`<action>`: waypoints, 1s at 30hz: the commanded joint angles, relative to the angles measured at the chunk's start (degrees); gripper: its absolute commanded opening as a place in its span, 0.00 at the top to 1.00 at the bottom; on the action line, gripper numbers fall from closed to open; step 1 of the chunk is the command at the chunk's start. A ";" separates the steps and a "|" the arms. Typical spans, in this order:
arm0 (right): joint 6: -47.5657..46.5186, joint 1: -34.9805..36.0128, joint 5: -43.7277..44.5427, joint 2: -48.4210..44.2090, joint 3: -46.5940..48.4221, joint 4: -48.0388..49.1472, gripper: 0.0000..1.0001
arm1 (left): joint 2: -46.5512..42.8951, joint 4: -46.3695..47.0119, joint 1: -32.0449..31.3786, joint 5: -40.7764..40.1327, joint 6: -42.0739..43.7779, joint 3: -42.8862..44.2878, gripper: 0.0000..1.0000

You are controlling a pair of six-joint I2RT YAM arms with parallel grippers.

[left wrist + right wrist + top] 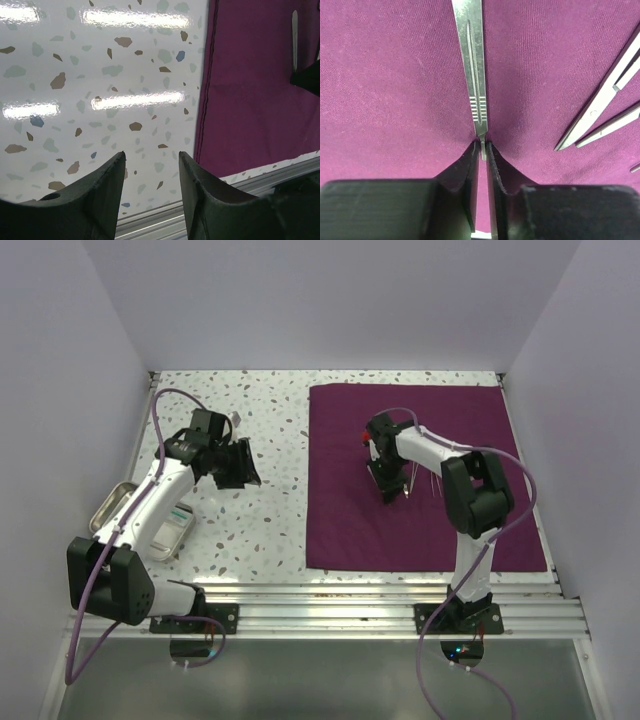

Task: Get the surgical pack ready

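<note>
Surgical pack [340, 530]: a large, plain maroon cloth sheet with a stitched hem, spread flat across the right half of the overhead view on the speckled bench [270, 520]. The right fingers [465, 170] are clenched on the narrow end of a steel scalpel [472, 65] lying on the cloth, with hinged steel instruments [600, 100] at right. The left fingers [95, 195] are released, above bare bench beside the hem.

The surgical pack [350, 490] is plain maroon; the table [270, 525] is white, flecked (terrazzo-like) brown, grey and blue.
</note>
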 commanded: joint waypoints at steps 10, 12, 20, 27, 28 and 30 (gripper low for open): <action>0.64 -0.35 2.24 -3.01 2.82 -3.83 1.00 | 1.01 1.40 -0.65 6.16 -3.84 1.14 0.50; 0.90 -0.26 1.80 -3.89 3.70 -5.76 1.00 | 1.01 2.19 -0.65 7.91 -6.11 0.88 0.49; 2.04 -0.26 -7.95 -10.47 5.64 -8.14 1.00 | -0.22 17.11 -0.91 18.46 -19.91 -5.18 0.46; 2.13 0.00 -10.68 -13.47 4.76 -8.49 1.00 | 2.15 25.48 -4.25 20.49 -28.62 -6.42 0.45; 1.78 0.00 -11.47 -13.56 4.67 -8.32 1.00 | 2.42 26.18 -5.47 20.32 -29.07 -5.90 0.45; 1.69 1.05 -15.86 -14.52 4.32 -7.00 1.00 | 2.94 28.80 -6.71 19.70 -31.08 -5.54 0.44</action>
